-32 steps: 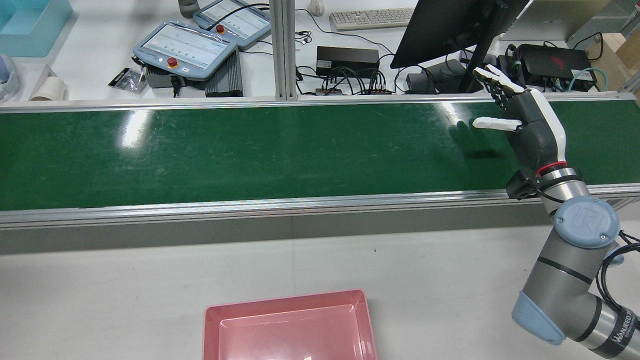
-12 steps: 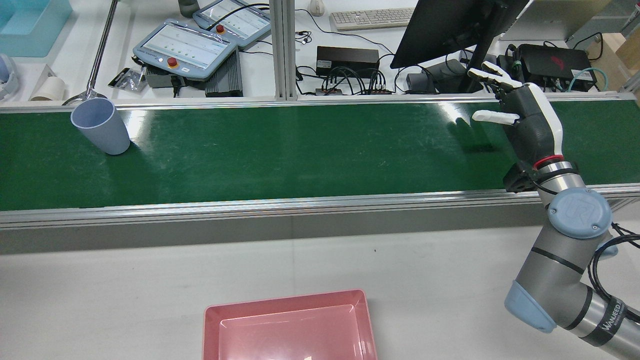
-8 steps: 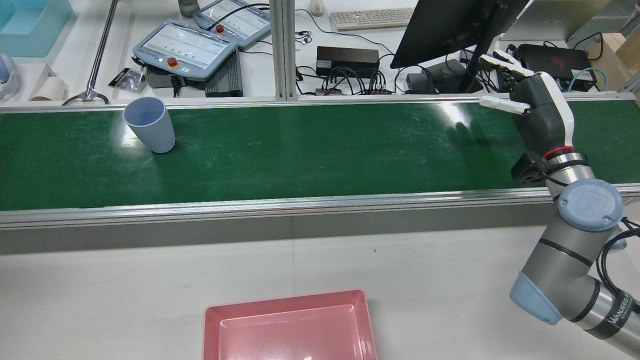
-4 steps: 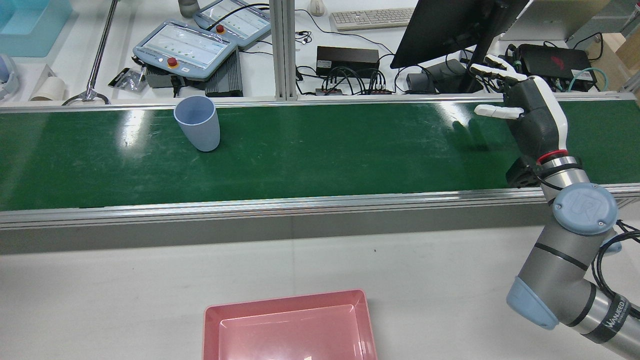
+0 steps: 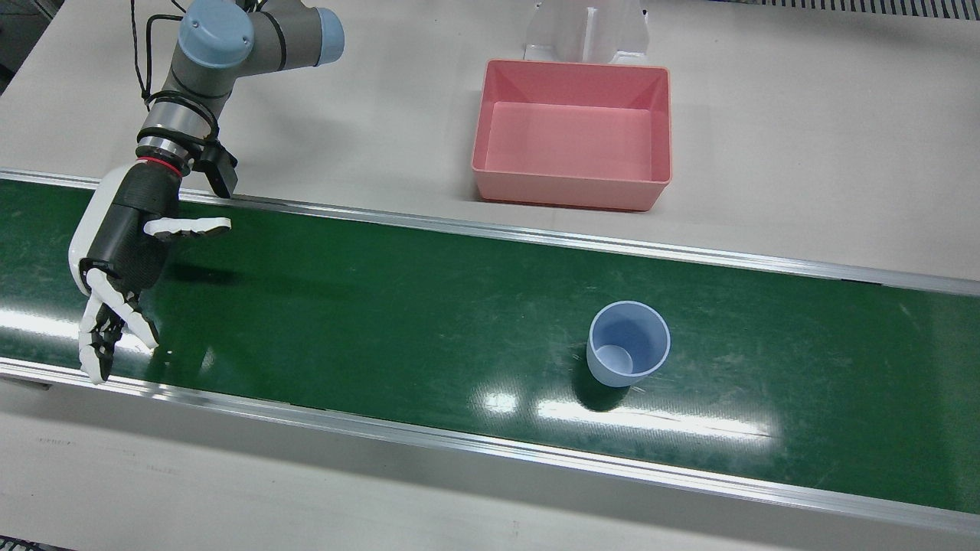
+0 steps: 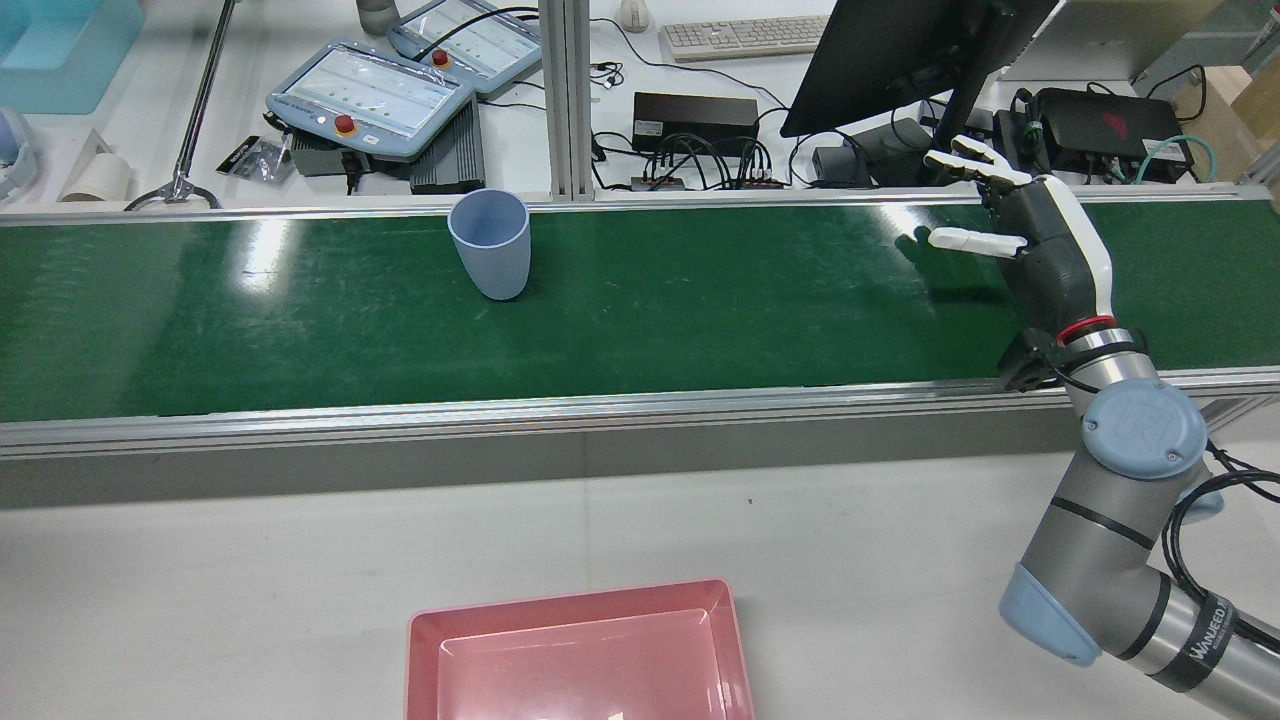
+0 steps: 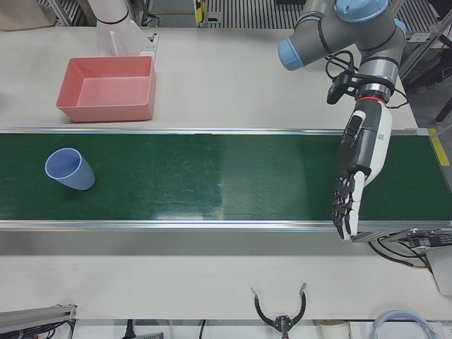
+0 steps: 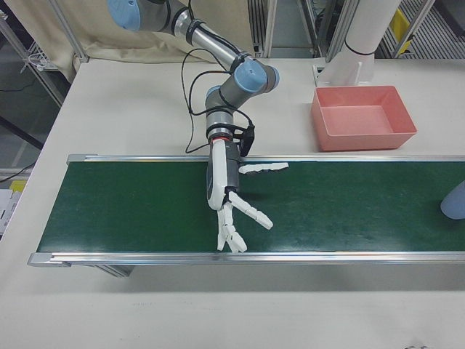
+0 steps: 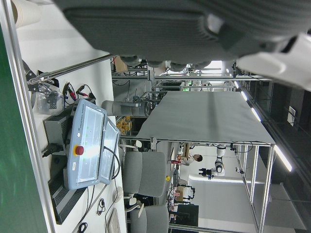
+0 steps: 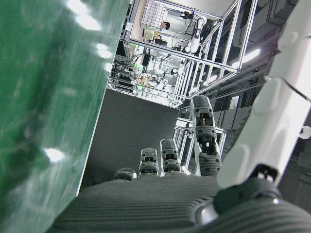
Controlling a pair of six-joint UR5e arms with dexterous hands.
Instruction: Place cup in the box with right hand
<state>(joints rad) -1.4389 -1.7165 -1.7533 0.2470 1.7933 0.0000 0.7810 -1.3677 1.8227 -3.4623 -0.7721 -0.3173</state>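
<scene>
A light blue cup (image 5: 628, 352) stands upright on the green conveyor belt (image 5: 383, 321), near the middle of its width; it also shows in the rear view (image 6: 490, 245), left-front view (image 7: 69, 169) and right-front view (image 8: 454, 202). An empty pink box (image 5: 573, 180) sits on the white table on the robot's side of the belt (image 6: 570, 600) (image 7: 106, 111) (image 8: 363, 138). My right hand (image 5: 122, 252) (image 6: 1040, 240) (image 8: 227, 193) is open above the belt, fingers spread, far from the cup. My left hand (image 7: 360, 159) is open over the belt on the cup's other side.
Aluminium rails (image 6: 600, 410) edge the belt. Teach pendants (image 6: 370, 95), a monitor (image 6: 890, 50) and cables lie behind the belt's far rail. A grabber pole (image 6: 195, 110) rests there too. A white pedestal (image 5: 586, 30) stands behind the box.
The cup appeared at the belt's left end in the rear view and has ridden rightward toward my right hand. My right hand wavered slightly and stayed open.
</scene>
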